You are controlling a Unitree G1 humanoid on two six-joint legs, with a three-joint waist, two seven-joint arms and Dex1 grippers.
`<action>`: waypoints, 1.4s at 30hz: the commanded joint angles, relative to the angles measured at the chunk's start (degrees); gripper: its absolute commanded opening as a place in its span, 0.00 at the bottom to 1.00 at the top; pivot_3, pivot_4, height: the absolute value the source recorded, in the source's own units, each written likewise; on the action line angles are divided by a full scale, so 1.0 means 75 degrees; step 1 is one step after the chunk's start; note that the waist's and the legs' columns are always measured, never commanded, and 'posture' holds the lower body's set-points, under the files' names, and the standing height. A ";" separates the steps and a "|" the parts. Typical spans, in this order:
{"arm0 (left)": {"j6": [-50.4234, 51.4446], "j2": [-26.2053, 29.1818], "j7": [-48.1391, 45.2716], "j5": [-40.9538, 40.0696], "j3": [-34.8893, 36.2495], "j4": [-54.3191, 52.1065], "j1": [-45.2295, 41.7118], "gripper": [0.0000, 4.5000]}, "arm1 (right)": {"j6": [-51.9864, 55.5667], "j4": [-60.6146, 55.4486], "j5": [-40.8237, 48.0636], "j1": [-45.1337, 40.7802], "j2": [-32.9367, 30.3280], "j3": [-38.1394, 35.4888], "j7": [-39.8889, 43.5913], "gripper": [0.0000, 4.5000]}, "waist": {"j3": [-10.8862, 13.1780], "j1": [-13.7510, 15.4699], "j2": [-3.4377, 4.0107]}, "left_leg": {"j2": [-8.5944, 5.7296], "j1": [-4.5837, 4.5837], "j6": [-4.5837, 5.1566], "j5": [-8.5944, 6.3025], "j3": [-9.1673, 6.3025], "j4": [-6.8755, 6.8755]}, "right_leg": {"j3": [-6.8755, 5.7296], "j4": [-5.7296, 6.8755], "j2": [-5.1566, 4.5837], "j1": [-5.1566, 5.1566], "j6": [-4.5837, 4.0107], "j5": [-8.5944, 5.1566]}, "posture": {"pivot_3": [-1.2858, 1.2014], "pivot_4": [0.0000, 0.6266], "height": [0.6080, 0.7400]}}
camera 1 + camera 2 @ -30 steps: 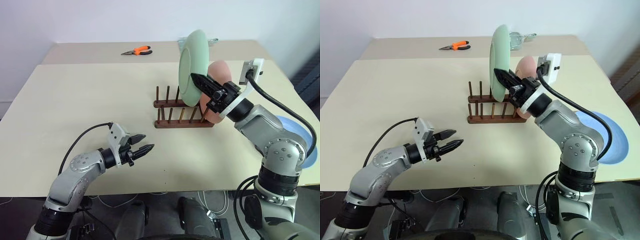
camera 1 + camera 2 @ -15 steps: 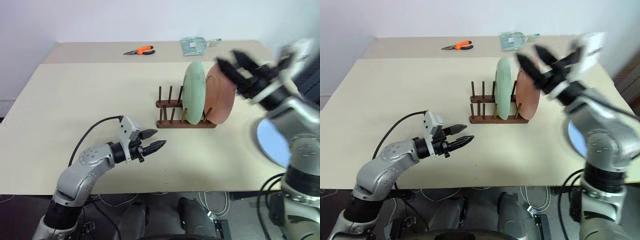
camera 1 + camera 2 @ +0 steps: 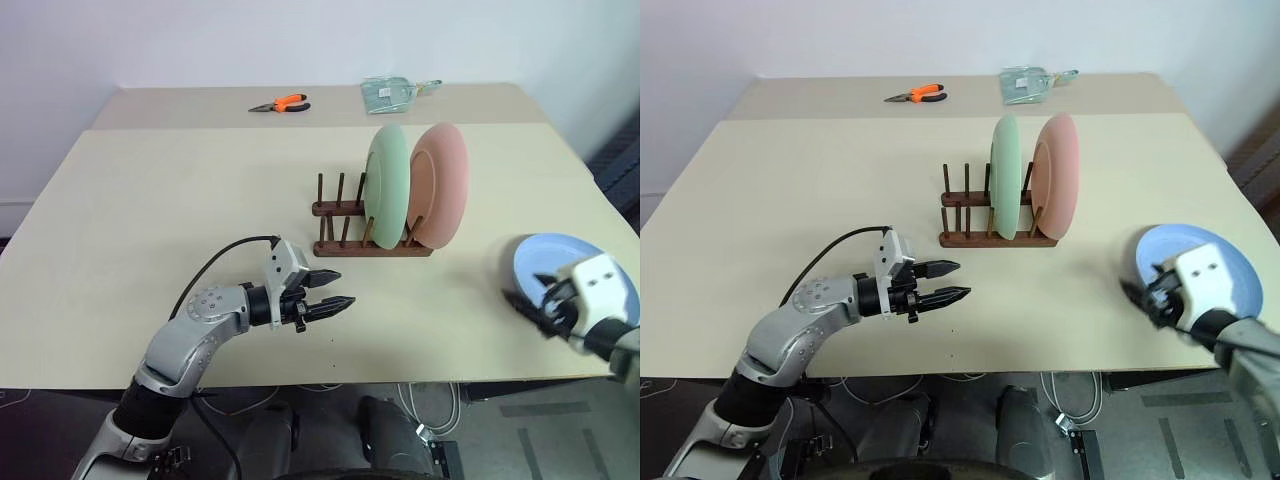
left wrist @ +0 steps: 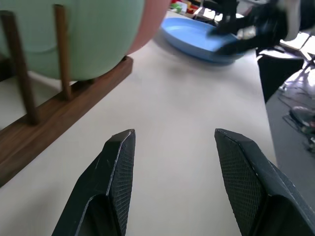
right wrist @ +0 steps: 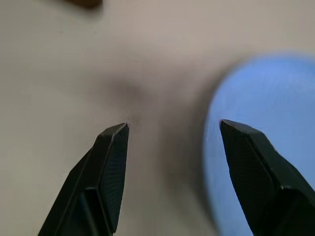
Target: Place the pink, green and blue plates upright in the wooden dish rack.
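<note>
Toward the far right of the beige table (image 3: 150,200), I am seeing the wooden dish rack (image 3: 365,232) standing with the green plate (image 3: 388,185) and the pink plate (image 3: 440,185) sitting upright in it, side by side, the pink one to the right of the green. I am watching the blue plate (image 3: 1210,262) lying flat near the right edge, well apart from the rack. My right gripper (image 5: 172,129) is hovering at that plate's near left rim with its fingers spread and nothing between them. My left gripper (image 3: 330,292) is hanging over bare table near the rack's front, pointing right, fingers apart and empty. At the far side I am noting orange-handled pliers (image 3: 279,102) and a clear packet (image 3: 392,92) lying on the second table.
</note>
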 commanded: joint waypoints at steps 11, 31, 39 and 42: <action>-0.0514 0.0009 -0.0010 0.0130 0.0398 -0.0050 0.0380 0.58 | -0.0916 0.0853 -0.1272 -0.1805 0.0346 0.0027 -0.0545 0.01 | 0.0001 0.0045 0.0006 | -0.0001 0.0001 0.0003 -0.0001 -0.0014 0.0017 | -0.0003 0.0001 0.0002 -0.0002 0.0002 0.0001 | 0.52 0.24 1.00; -0.2762 0.0309 0.1102 0.1547 0.2087 0.2021 0.0300 0.58 | 0.0597 -0.0389 0.8452 -0.8800 0.5390 0.1525 -0.5542 0.01 | 0.0006 0.0031 0.0033 | -0.0004 -0.0001 -0.0002 0.0004 -0.0089 -0.0020 | -0.0032 0.0017 0.0009 -0.0027 -0.0027 0.0027 | 0.52 0.24 1.00; -0.2748 0.0202 0.1192 0.1367 0.2335 0.1765 0.0559 0.58 | 0.0583 0.0045 0.8539 -0.8097 0.5787 0.2060 -0.6445 0.01 | 0.0003 -0.0025 0.0034 | -0.0006 -0.0002 -0.0009 0.0008 -0.0070 -0.0028 | -0.0028 0.0029 0.0015 -0.0045 -0.0007 0.0040 | 0.52 0.24 1.00; -0.2680 0.0107 0.1234 0.1366 0.2308 0.1661 0.0588 0.58 | 0.0558 0.0064 0.8478 -0.8018 0.5795 0.2093 -0.6632 0.01 | 0.0002 -0.0107 0.0034 | -0.0005 -0.0002 -0.0009 0.0008 -0.0070 -0.0030 | -0.0029 0.0034 0.0016 -0.0048 -0.0006 0.0040 | 0.52 0.24 1.00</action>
